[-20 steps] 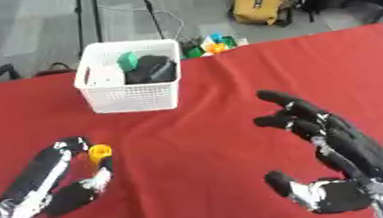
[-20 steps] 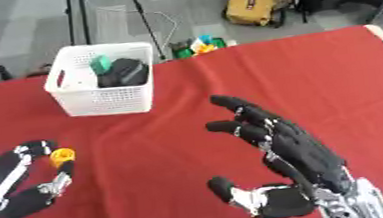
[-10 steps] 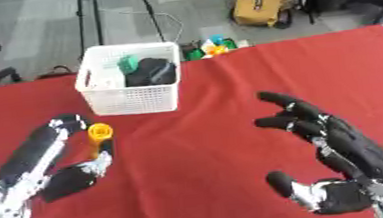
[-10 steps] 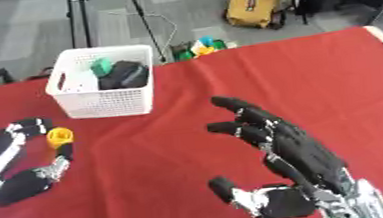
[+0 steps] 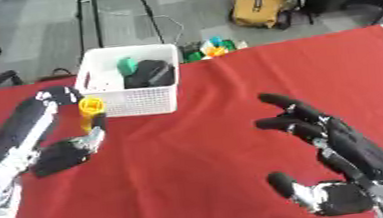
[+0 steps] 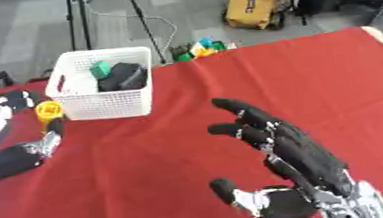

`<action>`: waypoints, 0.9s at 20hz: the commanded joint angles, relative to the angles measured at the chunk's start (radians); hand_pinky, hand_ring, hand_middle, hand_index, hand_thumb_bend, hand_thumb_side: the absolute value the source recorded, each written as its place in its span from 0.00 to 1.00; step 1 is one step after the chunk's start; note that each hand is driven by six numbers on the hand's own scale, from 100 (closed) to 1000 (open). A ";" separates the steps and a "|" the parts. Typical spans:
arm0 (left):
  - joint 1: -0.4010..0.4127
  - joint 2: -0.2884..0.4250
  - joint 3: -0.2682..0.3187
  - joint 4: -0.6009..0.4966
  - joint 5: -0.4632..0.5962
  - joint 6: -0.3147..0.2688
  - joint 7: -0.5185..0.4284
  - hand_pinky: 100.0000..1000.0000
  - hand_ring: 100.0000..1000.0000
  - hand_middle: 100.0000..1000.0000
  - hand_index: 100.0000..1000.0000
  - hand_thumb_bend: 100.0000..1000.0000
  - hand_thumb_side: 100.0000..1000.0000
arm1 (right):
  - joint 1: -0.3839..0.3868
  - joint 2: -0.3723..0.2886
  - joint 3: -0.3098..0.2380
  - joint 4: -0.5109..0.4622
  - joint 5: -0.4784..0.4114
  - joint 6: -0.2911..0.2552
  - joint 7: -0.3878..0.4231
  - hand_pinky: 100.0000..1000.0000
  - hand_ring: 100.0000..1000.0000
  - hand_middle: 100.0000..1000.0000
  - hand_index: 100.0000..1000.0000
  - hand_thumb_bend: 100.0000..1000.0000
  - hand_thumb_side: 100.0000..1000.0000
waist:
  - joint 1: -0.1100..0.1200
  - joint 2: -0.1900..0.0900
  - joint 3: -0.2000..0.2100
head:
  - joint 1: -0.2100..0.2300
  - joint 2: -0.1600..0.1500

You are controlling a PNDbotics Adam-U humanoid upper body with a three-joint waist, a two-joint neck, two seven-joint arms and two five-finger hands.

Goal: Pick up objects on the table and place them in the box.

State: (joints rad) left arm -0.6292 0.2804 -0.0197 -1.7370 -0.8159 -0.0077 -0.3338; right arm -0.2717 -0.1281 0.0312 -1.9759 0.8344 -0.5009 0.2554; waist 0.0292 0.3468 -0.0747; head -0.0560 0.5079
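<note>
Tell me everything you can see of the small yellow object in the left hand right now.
The small yellow object looks like a short, upright cylinder with an orange-tinged top, plastic by its look. The black and silver left hand pinches it between curled fingers above and the thumb below. It is lifted off the red tablecloth, just left of the white perforated plastic basket, level with the basket's near wall and not yet over the opening. Finer detail cannot be made out.

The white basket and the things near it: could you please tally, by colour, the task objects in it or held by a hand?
Green: 1, a green object in the white basket.
Black: 1, a black object in the basket.
Yellow: 1, a yellow object held in the left hand.
Total: 3.
</note>
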 commanded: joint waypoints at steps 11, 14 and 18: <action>-0.180 0.056 0.013 0.111 0.030 0.027 0.019 0.89 0.85 0.60 0.58 0.00 0.58 | 0.003 -0.019 0.003 -0.024 -0.012 -0.009 0.009 0.75 1.00 1.00 0.87 0.34 1.00 | 0.005 -0.032 -0.020 | 0.011 -0.003; -0.225 0.058 0.017 0.154 0.033 0.033 0.037 0.89 0.85 0.61 0.58 0.00 0.58 | 0.004 -0.019 0.006 -0.024 -0.014 -0.013 0.010 0.75 1.00 1.00 0.87 0.34 1.00 | 0.007 -0.033 -0.028 | 0.019 -0.005; -0.284 0.065 0.020 0.234 0.032 0.037 0.075 0.89 0.85 0.60 0.58 0.00 0.57 | 0.004 -0.020 0.010 -0.024 -0.016 -0.018 0.013 0.75 1.00 1.00 0.87 0.34 1.00 | 0.012 -0.032 -0.040 | 0.030 -0.011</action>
State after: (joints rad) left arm -0.8885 0.3160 -0.0116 -1.5140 -0.7870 0.0288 -0.2736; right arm -0.2630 -0.1293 0.0381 -1.9759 0.8254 -0.5147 0.2679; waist 0.0431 0.3404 -0.1150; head -0.0313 0.5076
